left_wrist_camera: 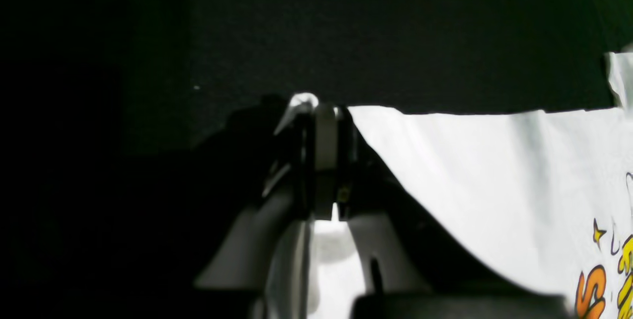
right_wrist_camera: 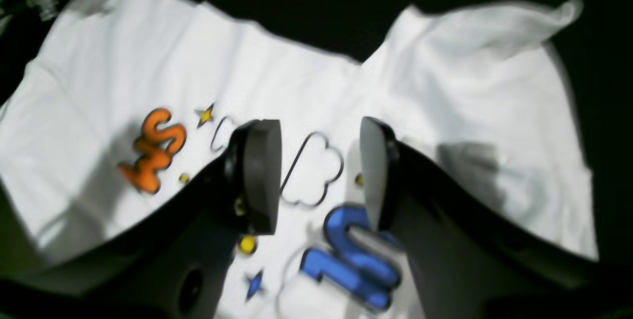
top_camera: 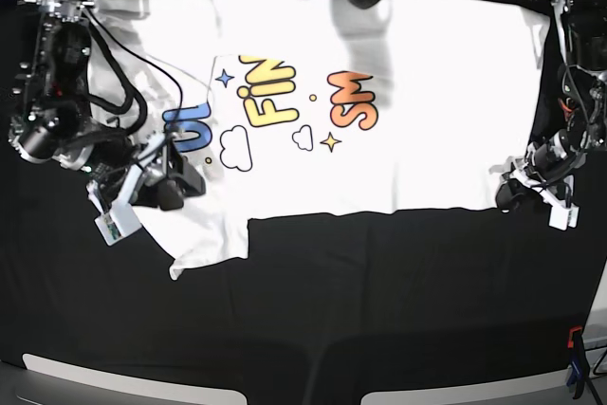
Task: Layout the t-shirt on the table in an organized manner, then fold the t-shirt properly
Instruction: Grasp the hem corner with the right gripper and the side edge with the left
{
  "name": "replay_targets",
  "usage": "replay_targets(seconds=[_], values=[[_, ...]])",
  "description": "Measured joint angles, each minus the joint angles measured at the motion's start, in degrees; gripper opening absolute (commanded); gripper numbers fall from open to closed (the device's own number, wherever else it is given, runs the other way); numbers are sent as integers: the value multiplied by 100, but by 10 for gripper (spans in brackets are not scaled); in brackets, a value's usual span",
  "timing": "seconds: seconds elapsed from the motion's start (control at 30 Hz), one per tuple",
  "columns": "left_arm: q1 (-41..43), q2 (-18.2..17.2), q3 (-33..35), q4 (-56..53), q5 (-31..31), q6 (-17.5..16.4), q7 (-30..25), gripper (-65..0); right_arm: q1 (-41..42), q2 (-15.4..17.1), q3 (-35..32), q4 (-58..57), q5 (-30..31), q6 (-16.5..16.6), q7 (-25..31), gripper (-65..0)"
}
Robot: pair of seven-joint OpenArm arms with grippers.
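While it covers nearly the whole overhead view, the large flat table draped in black cloth (top_camera: 379, 310) carries a white short-sleeved cotton t-shirt (top_camera: 427, 64) spread print-side up across its far half. The shirt lies mostly flat, its long lower edge straight, with one sleeve rumpled and trailing toward the near side on the view's left. Its print shows a blue "U", yellow "FIN", orange "SM", outlined clouds and small stars. The right gripper (right_wrist_camera: 319, 175) hovers over the blue lettering, its fingers apart and holding nothing. The left gripper (left_wrist_camera: 324, 133) sits at the shirt's corner on the view's right, its fingers pressed together on a pinch of the white fabric.
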Motion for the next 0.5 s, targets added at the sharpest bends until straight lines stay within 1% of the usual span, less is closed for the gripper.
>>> replay_targets(seconds=[0.07, 0.13, 0.23, 0.33, 0.4, 0.5], values=[[0, -2, 0, 0, 2, 0, -2, -650, 144, -146, 2, -2, -437, -85, -17, -399], [2, -2, 0, 0, 2, 0, 2, -650, 354, -289, 2, -11, -1019, -175, 17, -399], [13, 0, 0, 0, 0, 0, -7, -650, 651, -516, 11, -133, -1679, -326, 271, -399], [11, -2, 0, 0, 2, 0, -13, -650, 962, -710, 11, -586, -2280, -520, 431, -399], [11, 0, 0, 0, -2, 0, -11, -650, 1226, -761, 11, -1073, -2533, -608, 442, -399], [9, 0, 0, 0, 2, 0, -7, -650, 1700, -739, 15, -1921, -2649, -625, 459, -399]])
